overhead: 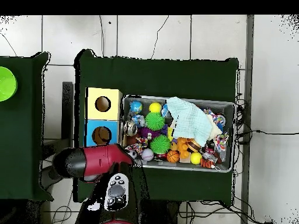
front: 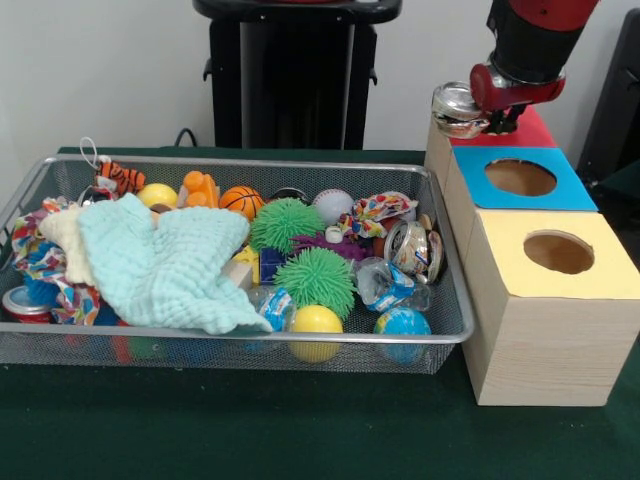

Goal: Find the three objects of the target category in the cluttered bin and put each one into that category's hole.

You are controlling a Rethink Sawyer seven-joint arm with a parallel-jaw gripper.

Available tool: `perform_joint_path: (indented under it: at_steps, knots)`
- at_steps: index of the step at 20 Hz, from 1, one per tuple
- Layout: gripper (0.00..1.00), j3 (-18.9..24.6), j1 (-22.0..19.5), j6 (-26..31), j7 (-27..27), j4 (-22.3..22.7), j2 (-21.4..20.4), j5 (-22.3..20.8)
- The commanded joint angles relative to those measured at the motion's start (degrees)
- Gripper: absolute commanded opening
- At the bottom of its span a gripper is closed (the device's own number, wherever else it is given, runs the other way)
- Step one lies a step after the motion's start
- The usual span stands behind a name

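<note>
My gripper [front: 484,118] hangs at the far right, shut on a crushed silver can [front: 457,107]. It holds the can over the left edge of the red-topped box [front: 535,130], whose hole is hidden behind the arm. In front of that box stand a blue-topped box [front: 520,177] and a yellow-topped box [front: 558,252], each with a round hole. Another crushed can [front: 412,248] lies at the right end of the wire bin [front: 448,300], and a red can [front: 24,303] sits at its left end. From overhead, the red arm [overhead: 99,160] covers the red box.
The bin holds a pale green cloth [front: 165,265], two green spiky balls [front: 315,280], a yellow ball [front: 316,322], a small basketball [front: 241,200], a globe ball [front: 402,324] and other toys. A black stand [front: 290,90] rises behind the bin.
</note>
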Motion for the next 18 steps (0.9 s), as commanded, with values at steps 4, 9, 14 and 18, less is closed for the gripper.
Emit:
perform_joint_path:
  at_steps: [4, 9, 14, 18]
  knots:
    - [0.00, 6.13, -0.84, -17.62, 10.60, -3.55, 10.72, 1.55]
    - [0.00, 5.35, -0.51, -17.52, 10.80, -3.96, 10.90, 1.09]
    - [0.00, 4.94, -0.37, -17.85, 11.78, -3.79, 10.93, 1.55]
    - [1.00, 4.09, 0.14, -17.58, 13.09, -3.83, 11.01, 2.07]
